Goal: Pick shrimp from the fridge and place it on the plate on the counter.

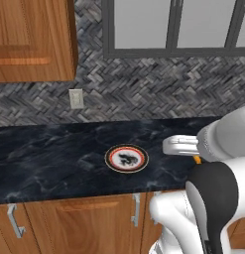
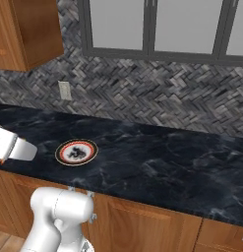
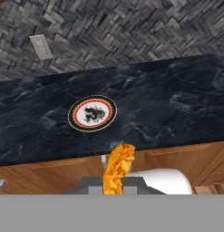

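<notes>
Where the hand view looks down along the gripper (image 3: 114, 181), the shrimp (image 3: 118, 167) stands at bottom centre, pinched between the two jaws, which close on its lower end; the base views give only slivers of this, a speck of orange under the white hand at right of centre in the left base view and another at the far left edge of the right base view. The shrimp is a bright orange, ridged, curved piece, its upper tip bending to the right, and much smaller than the plate (image 3: 92, 113). In the hand view its tip overlaps the wooden cabinets (image 3: 177, 158) just under the counter (image 3: 177, 99) edge, below and to the right of the plate. The plate lies flat on the black veined counter, near the centre in the left base view and left of centre in the other two, with a pale rim, a red ring and a white centre bearing dark marks. The arm (image 1: 213, 198) rises at the lower right of the left base view, its white hand reaching leftward and ending just right of the plate. A pale outlet (image 3: 41, 46) sits on the herringbone wall (image 3: 131, 31) at upper left, and the base views add a window (image 2: 157, 27) above.
</notes>
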Tool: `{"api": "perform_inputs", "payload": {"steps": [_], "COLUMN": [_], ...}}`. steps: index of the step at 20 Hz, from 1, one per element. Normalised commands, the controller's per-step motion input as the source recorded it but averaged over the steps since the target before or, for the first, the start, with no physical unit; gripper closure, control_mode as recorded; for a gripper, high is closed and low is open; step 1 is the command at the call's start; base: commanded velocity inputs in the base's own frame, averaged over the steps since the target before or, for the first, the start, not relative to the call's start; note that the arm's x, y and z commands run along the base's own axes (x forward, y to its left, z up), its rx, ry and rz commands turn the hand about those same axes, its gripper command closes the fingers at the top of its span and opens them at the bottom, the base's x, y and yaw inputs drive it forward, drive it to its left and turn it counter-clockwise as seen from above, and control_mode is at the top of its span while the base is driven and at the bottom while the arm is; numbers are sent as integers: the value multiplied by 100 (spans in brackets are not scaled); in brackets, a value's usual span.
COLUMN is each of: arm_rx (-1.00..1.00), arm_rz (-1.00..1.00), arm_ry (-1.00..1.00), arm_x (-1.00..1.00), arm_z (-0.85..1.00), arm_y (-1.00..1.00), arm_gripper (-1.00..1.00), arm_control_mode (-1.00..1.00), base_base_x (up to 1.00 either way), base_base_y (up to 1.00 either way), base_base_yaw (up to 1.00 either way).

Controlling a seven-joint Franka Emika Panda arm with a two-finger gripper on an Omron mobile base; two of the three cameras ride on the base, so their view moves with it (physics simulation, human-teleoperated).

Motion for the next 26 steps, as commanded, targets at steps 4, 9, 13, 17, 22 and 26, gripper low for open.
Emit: {"api": "perform_inputs", "payload": {"steps": [4, 9, 13, 17, 22, 26], "arm_rx": [0, 0, 0, 0, 0, 0], "arm_rz": [0, 0, 1, 10, 13, 18], "arm_ry": [0, 0, 7, 28, 17, -1], "arm_x": [0, 0, 34, 78, 53, 33], "arm_z": [0, 0, 1, 12, 7, -35], "arm_y": [0, 0, 0, 0, -10, -1], "arm_gripper": [100, 100, 100, 100, 100, 100], "arm_control_mode": [100, 100, -100, -100, -100, -100], "base_base_x": [0, 0, 10, 0, 0, 0], "base_base_y": [0, 0, 0, 0, 0, 0], "base_base_yaw": [0, 0, 0, 0, 0, 0]}}
